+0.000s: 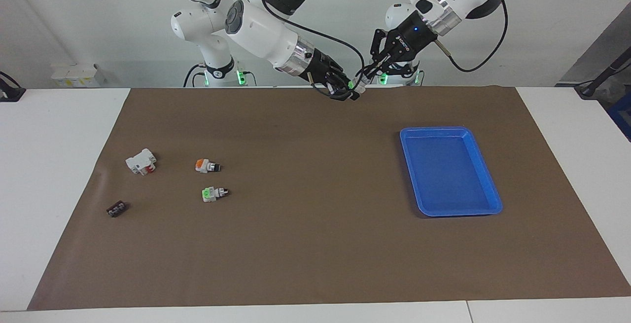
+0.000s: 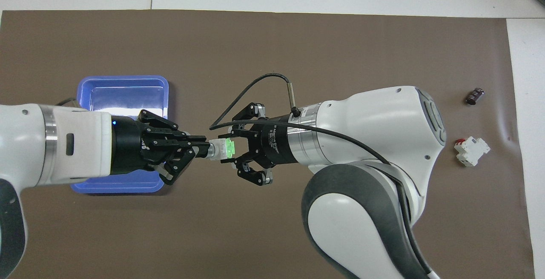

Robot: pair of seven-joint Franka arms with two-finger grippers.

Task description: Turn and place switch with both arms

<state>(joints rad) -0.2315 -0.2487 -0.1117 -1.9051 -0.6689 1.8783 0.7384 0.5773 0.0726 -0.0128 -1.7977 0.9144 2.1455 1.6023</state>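
The selector switch [image 2: 222, 149] hangs in the air near the middle of the overhead view, gripped by both the left end effector [image 2: 203, 150] and the right end effector [image 2: 232, 149]. Uneven twisting could wrench it loose, dropping it short of the blue tray [image 2: 123, 89].

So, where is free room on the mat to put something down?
The wide middle of the mat, between the blue tray and the orange-capped switch, is bare. It is crowded toward the right arm's end.
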